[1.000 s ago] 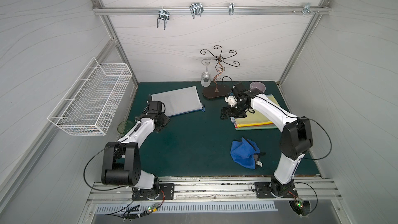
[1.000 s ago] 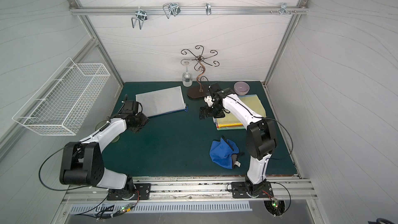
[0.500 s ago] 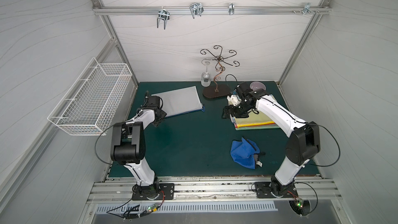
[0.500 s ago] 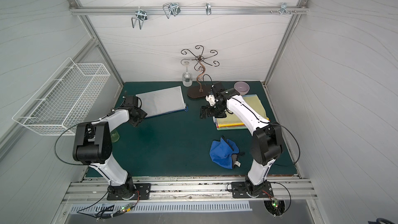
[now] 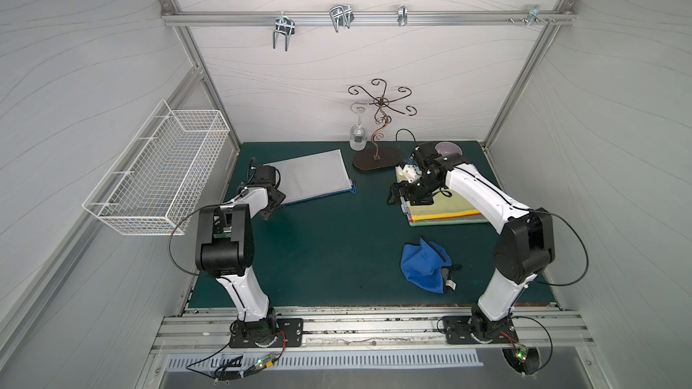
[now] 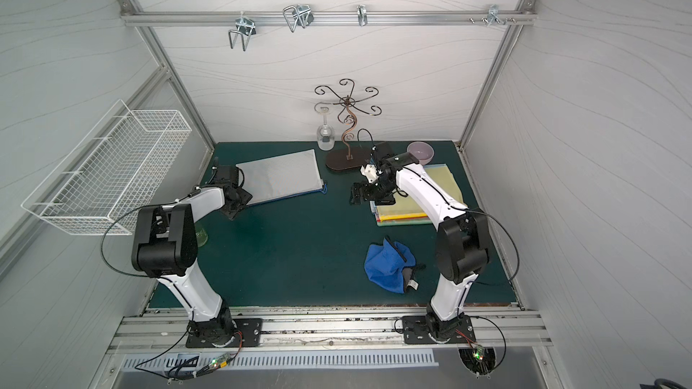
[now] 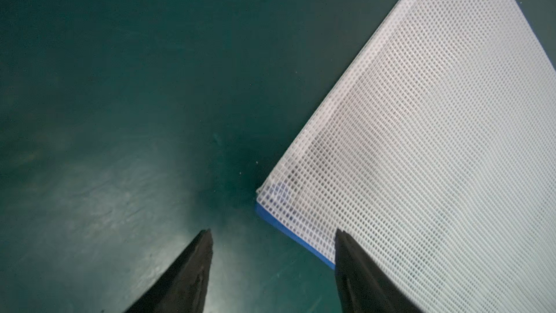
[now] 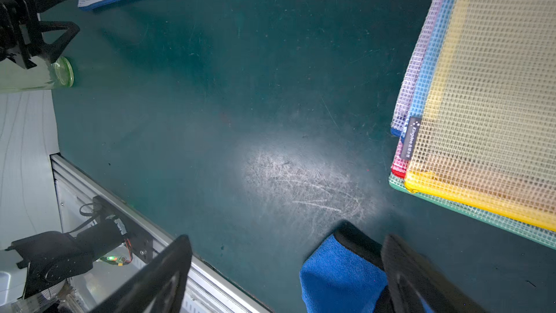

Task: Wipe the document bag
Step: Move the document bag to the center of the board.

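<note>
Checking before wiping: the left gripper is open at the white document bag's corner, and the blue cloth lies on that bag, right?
No: the blue cloth lies on the green mat, apart from the document bag; both top views show it.

Bright even top views, dim wrist views, glare on mat

Both top views look down from the front over the whole green mat, the left wrist camera sits close above a corner of the white mesh document bag, which the farther right wrist camera also catches.
</note>
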Available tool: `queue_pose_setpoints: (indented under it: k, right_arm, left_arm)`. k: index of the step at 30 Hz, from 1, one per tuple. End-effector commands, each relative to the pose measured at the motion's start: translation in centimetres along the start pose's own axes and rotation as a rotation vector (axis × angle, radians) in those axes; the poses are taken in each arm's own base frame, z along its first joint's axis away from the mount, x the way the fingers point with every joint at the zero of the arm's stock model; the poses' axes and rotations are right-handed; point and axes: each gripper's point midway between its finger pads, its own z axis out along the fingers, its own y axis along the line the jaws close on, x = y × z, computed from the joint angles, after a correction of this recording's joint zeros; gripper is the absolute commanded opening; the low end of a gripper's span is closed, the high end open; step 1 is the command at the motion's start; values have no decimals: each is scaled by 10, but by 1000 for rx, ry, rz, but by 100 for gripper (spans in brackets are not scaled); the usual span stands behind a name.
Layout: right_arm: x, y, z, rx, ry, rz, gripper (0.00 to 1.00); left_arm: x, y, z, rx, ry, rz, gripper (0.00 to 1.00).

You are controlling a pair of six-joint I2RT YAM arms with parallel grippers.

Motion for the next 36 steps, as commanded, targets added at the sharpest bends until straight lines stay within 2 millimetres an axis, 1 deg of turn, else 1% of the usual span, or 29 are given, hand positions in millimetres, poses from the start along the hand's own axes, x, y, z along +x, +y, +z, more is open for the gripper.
queue_pose_setpoints:
  k: [1, 7, 10, 13, 15, 19, 26, 28, 29, 32, 34, 36]
  right_arm:
    - [3, -1, 6, -22, 25, -2, 99]
    - [3, -4, 10, -21, 37, 4, 99]
    - [3, -4, 10, -22, 42, 7, 99]
    - [2, -4, 11, -22, 41, 7, 99]
    - [2, -4, 11, -23, 43, 9, 99]
    - [2, -4, 11, -21, 42, 9, 99]
    - [2, -5, 12, -20, 42, 6, 99]
    - [2, -5, 13, -20, 42, 6, 99]
    - [2, -6, 13, -20, 42, 8, 99]
    - [2, -5, 14, -23, 43, 11, 99]
    - [1, -5, 15, -25, 43, 12, 99]
    - [1, -5, 17, -28, 47, 16, 99]
  left_arm:
    - [-18, -17, 4, 40, -49, -19, 67]
    - [-6, -13, 17, 41, -7, -51, 67]
    - [2, -12, 23, 44, 18, -58, 64]
    - [7, -14, 27, 60, 41, -53, 55]
    - [10, -14, 30, 64, 52, -53, 45]
    - [14, -17, 34, 79, 74, -51, 29]
    - [14, -27, 36, 123, 87, -46, 10]
    - [13, -32, 34, 147, 88, -48, 2]
    - [11, -36, 31, 168, 85, -48, 0]
    - [5, -49, 18, 234, 67, -49, 0]
    - [0, -57, 6, 278, 58, -40, 0]
    - [-7, -65, -11, 319, 32, -17, 0]
